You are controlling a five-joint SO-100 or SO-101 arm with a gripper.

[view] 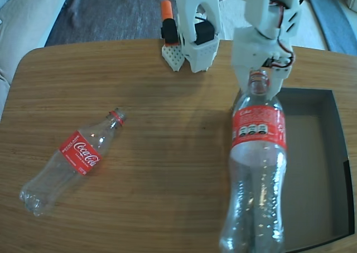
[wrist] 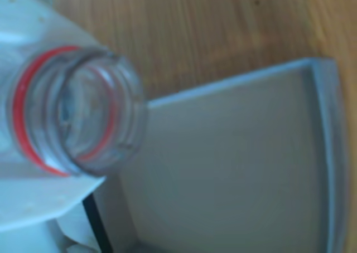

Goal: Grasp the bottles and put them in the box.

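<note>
Jaws first: the gripper [view: 261, 69] is clamped on the neck of one bottle [view: 257, 169], white fingers closed in around the red ring just under the open mouth. The wrist view confirms it: that uncapped mouth [wrist: 75, 111] fills the corner, pressed against the white finger, with the box floor beneath it. The bottle hangs tilted, neck up toward the arm, base swung out toward the camera, its body over the box's near-left edge in the fixed view, half over the table [view: 167, 180] and half over the dark interior.

The box [view: 312, 169] itself is bare inside, nothing placed yet. So the score reads zero in, one in the air, one to go.

That other one, the second bottle [view: 75, 161], lies on its side well away from the box, across the table to the left in the fixed view, neck pointing back up toward the arm's base.

The arm reaches out from its base [view: 192, 35] behind the box's far-left corner, wrist bent down over the bottle's mouth. By my read, the carry is nearly over; lowering and releasing inside the box comes next.
</note>
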